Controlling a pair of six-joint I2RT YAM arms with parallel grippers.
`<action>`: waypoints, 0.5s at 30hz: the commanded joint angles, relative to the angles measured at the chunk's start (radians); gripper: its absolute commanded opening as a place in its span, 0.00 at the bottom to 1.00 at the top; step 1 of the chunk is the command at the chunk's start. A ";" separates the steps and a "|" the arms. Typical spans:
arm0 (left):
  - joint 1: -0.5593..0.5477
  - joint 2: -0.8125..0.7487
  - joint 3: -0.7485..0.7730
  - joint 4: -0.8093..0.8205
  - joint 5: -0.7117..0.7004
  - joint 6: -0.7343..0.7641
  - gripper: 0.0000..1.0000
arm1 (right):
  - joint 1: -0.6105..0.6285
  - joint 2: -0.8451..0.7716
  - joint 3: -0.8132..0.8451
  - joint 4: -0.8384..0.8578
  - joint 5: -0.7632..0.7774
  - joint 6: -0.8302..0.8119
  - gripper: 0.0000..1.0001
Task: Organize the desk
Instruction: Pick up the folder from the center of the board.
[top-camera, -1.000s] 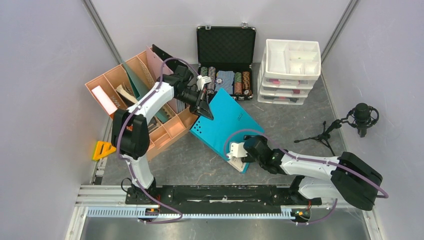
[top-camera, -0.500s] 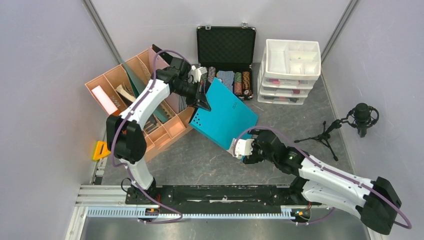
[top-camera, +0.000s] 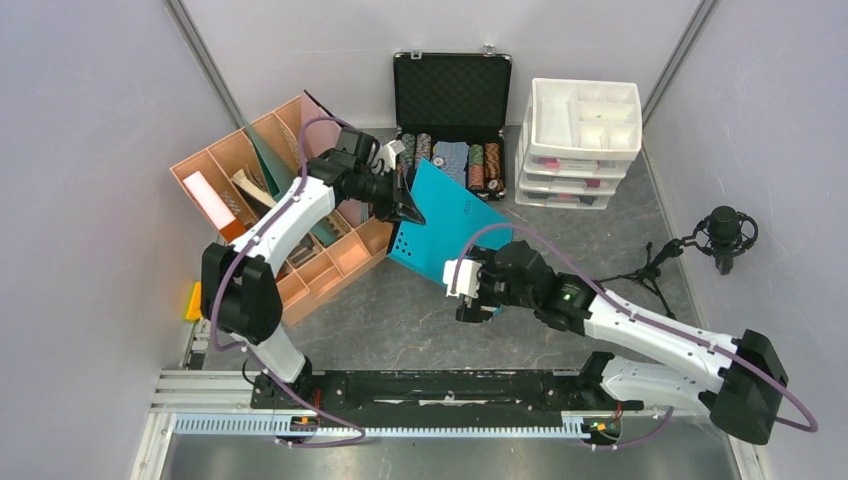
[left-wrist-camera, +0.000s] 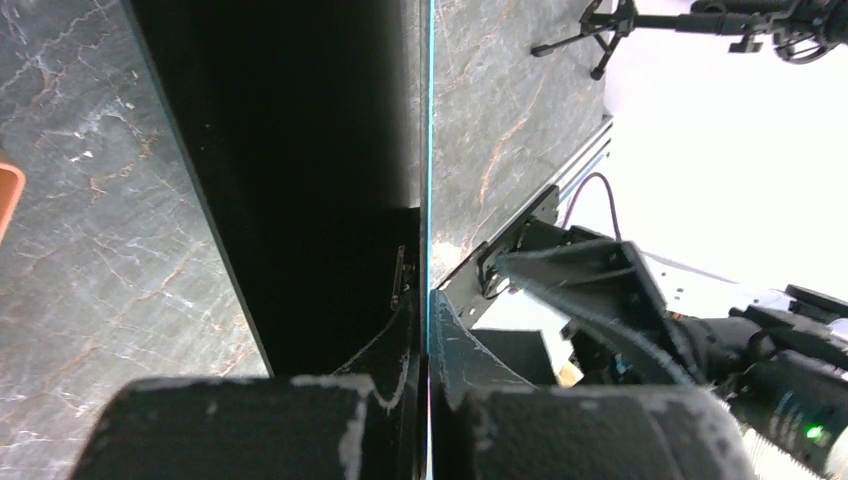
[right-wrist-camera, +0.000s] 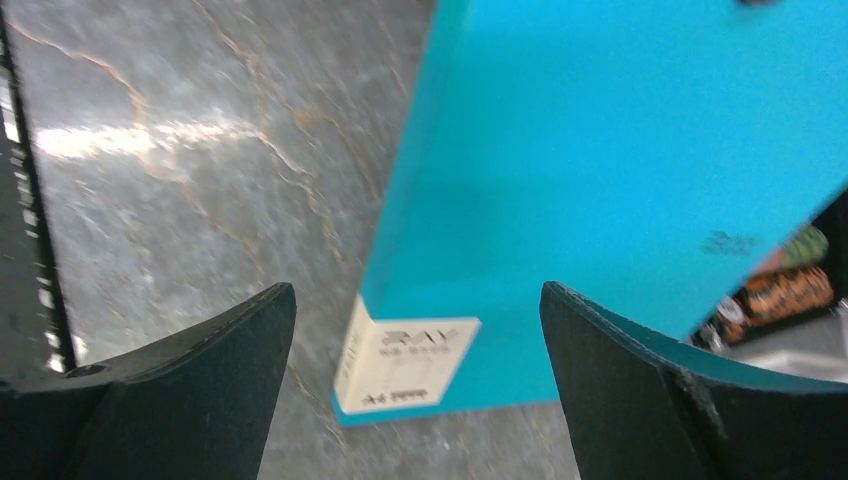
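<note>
Desk (top-camera: 400, 320), mottled dark grey stone-look slab spanning the floor between smooth pale grey walls (top-camera: 90, 150), ribbed metal rail (top-camera: 400, 425) along my near edge, my left gripper (top-camera: 410, 212) clamped on the thin glossy teal folder (top-camera: 455, 225), my right gripper (top-camera: 465, 292) spread wide before its labelled corner

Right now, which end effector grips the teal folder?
The left end effector, shut on the teal folder; the right end effector stands open, holding nothing.
</note>
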 joint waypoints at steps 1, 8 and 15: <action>0.010 -0.077 -0.030 0.097 0.016 -0.132 0.02 | 0.072 0.067 0.071 0.081 -0.044 0.092 0.98; 0.016 -0.119 -0.101 0.176 0.068 -0.240 0.02 | 0.131 0.188 0.123 0.129 0.124 0.157 0.98; 0.022 -0.181 -0.193 0.281 0.129 -0.355 0.02 | 0.165 0.257 0.129 0.210 0.442 0.167 0.98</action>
